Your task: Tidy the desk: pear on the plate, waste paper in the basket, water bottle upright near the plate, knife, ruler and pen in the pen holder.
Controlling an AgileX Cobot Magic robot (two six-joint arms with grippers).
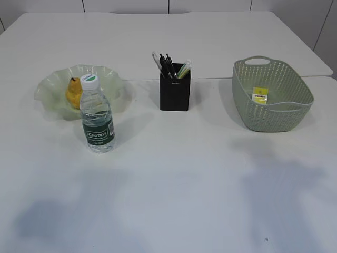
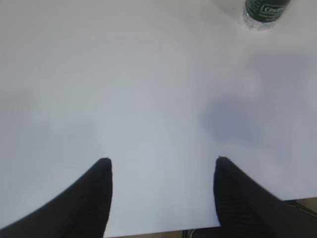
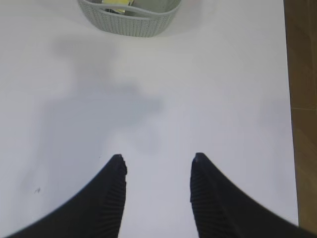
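A yellow pear point(image 1: 74, 92) lies on the pale green wavy plate point(image 1: 47, 87) at the left. Just in front of the plate stands the water bottle point(image 1: 97, 117) upright, its base also showing in the left wrist view point(image 2: 264, 12). The black pen holder point(image 1: 175, 94) in the middle holds pens and other thin items sticking out of its top. Yellow paper point(image 1: 259, 95) lies inside the grey-green basket point(image 1: 295, 105) at the right, which the right wrist view also shows point(image 3: 133, 22). My left gripper point(image 2: 161, 161) and right gripper point(image 3: 158, 158) both hang open over bare table, holding nothing.
The white table's near edge point(image 2: 163, 231) runs just under my left gripper. Its right edge point(image 3: 290, 124) lies beside my right gripper. A second white table point(image 1: 168, 37) adjoins at the back.
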